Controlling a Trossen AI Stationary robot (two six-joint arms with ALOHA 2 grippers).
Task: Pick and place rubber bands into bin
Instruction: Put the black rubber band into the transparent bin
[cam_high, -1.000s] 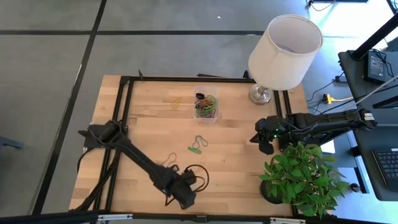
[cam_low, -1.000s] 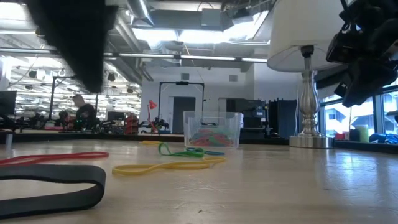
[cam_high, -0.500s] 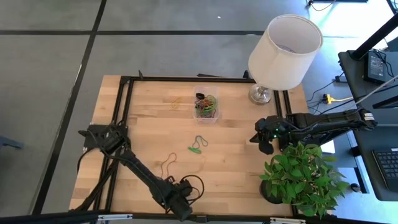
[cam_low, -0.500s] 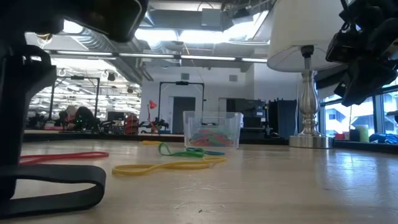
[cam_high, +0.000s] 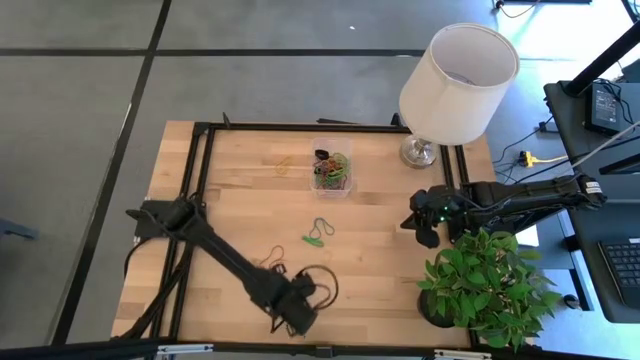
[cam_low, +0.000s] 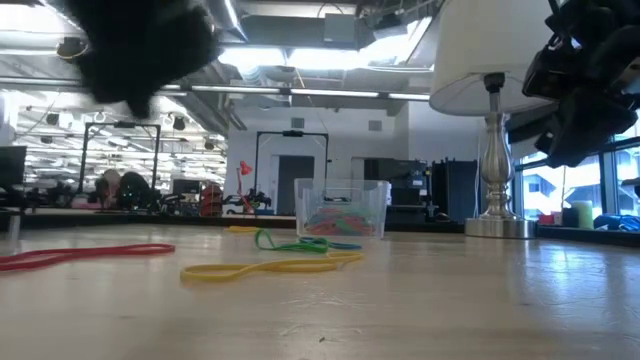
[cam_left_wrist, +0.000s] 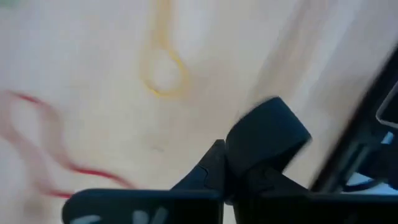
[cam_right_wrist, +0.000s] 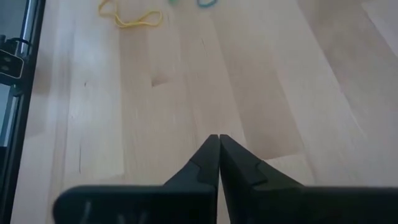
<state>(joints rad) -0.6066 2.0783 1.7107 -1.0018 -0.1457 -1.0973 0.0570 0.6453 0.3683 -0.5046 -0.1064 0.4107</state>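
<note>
Left pincer (cam_high: 300, 315) over two rubber bands (cam_high: 272, 262).

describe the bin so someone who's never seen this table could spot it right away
Start at the white lampshade at the table's far right corner. Left of its base stands the bin, the only clear-walled tub there, holding a tangle of coloured rubber bands.

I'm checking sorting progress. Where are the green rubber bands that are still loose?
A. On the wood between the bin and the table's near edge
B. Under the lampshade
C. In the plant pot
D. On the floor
A: the green rubber bands lie on bare wood, apart from the bin.
</note>
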